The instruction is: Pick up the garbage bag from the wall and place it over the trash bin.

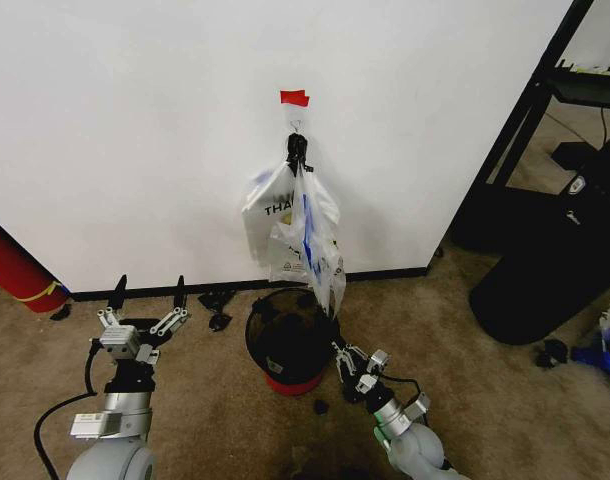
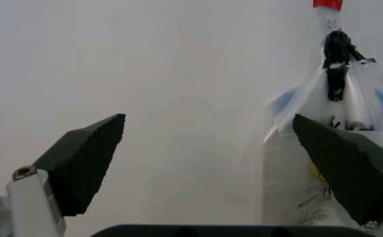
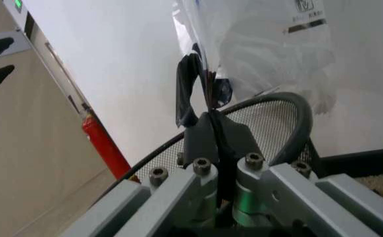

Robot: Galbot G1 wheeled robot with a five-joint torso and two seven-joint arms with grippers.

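Right tool (image 3: 212, 129) pinched, apparently on garbage bag (image 1: 315, 235) edge.

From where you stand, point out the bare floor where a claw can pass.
Free: carpet between the left claw and the trash bin, and the strip between bin and large black bin. Crowded: the bin's right rim, where the shut right claw sits under the garbage bag, and the baseboard scraps.
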